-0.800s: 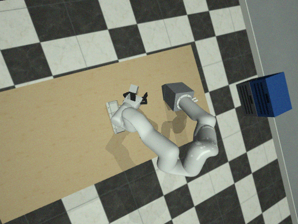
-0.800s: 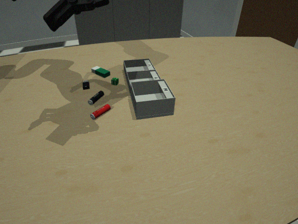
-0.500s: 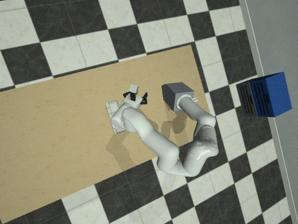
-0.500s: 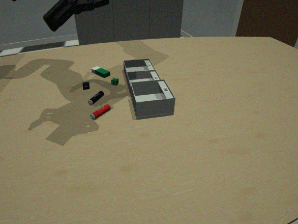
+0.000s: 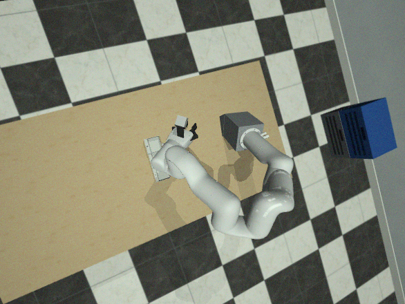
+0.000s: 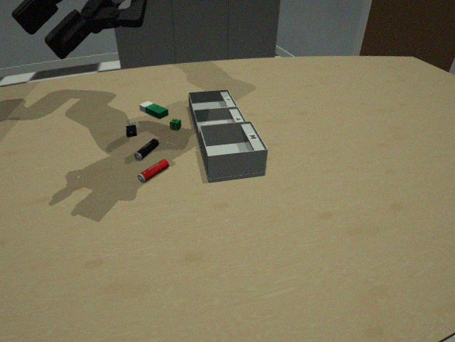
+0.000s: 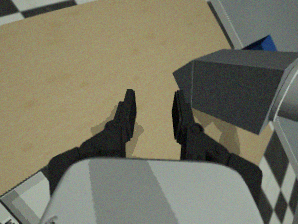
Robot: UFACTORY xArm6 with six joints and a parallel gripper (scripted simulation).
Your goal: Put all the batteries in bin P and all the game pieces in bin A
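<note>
My claw (image 7: 152, 112) hangs high over the table (image 7: 65, 65), fingers half closed, gripping nothing; red battery (image 6: 154, 170), black battery (image 6: 147, 149) and green die (image 6: 175, 124) lie below.

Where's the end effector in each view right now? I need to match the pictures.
Top: the end effector is near the table's middle, at the arm's tip, left of the grey base box.
Exterior: upper left corner, high above the table.
Wrist: centre of the picture, fingers apart with nothing between them.
Shared landmark: the tan table, seen in all three views.
</note>
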